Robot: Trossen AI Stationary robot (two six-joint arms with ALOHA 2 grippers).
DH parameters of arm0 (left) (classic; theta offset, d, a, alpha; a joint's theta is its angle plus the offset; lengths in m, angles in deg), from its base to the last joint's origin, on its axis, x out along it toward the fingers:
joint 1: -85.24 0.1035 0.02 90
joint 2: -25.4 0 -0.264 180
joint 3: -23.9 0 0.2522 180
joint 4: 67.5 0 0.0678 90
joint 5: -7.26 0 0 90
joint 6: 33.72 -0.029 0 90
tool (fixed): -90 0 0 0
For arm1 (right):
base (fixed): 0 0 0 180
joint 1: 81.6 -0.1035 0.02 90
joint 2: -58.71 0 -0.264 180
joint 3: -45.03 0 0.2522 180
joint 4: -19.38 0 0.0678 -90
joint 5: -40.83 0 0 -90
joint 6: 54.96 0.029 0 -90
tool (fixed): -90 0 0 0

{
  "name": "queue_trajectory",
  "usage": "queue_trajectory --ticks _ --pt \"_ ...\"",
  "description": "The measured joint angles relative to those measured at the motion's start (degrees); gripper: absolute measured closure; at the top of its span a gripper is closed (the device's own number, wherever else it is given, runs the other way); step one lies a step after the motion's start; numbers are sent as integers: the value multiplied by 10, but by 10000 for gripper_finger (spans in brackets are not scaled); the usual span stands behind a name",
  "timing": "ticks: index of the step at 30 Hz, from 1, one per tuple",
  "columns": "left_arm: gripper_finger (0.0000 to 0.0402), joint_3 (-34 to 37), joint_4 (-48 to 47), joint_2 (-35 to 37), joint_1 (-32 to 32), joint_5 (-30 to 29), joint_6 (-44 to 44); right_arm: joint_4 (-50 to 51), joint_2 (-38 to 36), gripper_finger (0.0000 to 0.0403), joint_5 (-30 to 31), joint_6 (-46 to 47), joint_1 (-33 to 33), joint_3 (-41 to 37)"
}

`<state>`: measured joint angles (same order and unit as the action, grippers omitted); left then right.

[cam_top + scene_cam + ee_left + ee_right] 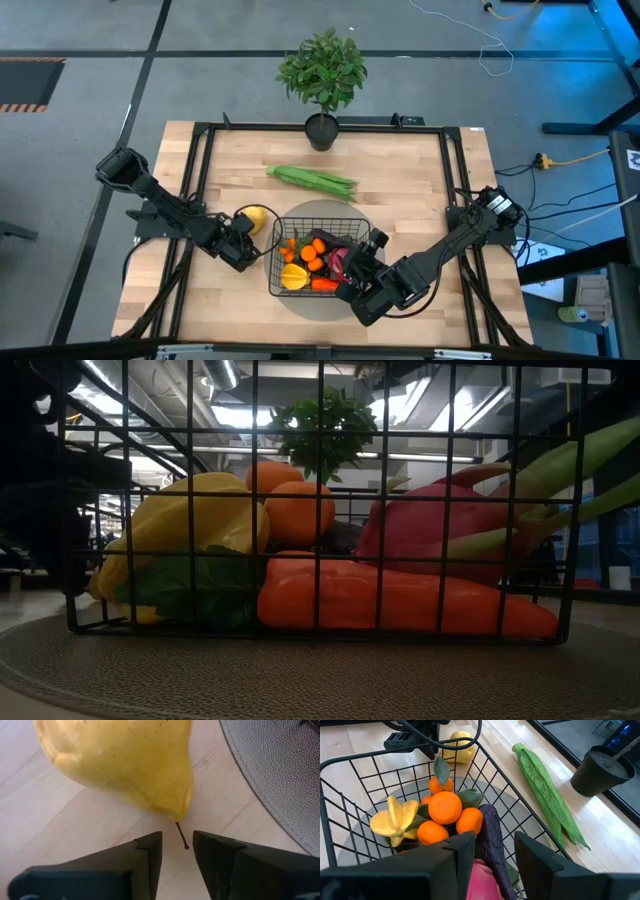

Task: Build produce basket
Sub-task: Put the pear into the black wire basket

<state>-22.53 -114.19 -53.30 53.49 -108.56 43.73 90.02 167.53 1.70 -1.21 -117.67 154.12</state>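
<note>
The black wire basket (275, 228) (365, 775) stands on a round grey mat (330, 206). It holds small oranges (445, 807), a yellow star-shaped fruit (395, 820), a purple eggplant (490, 822), a pink dragon fruit and a red piece (400, 600). A yellow pear-shaped fruit (255, 217) (125, 760) lies on the table left of the basket. My left gripper (243, 238) (177, 837) is open right in front of it, its fingers on either side of the thin stem (181, 834). My right gripper (352, 268) (492, 842) is open over the basket's right end, fingers either side of the eggplant.
A long, leafy green vegetable lies on the table beyond the basket. A leafy potted plant (322, 72) stands at the far edge, in a dark pot (602, 770). Bare wood shows at the table's near left and far right.
</note>
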Motion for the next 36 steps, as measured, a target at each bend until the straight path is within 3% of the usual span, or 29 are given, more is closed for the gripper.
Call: queue_trajectory --ticks 12,27,36 --pt "396 0 0 0 0 9 0 0 0 267 0 0 0 0" --pt "401 -23 -5 8 0 11 -46 0 0 267 0 0 0 0" --pt "401 -135 -185 8 0 -14 -72 0 0 267 0 0 0 0"
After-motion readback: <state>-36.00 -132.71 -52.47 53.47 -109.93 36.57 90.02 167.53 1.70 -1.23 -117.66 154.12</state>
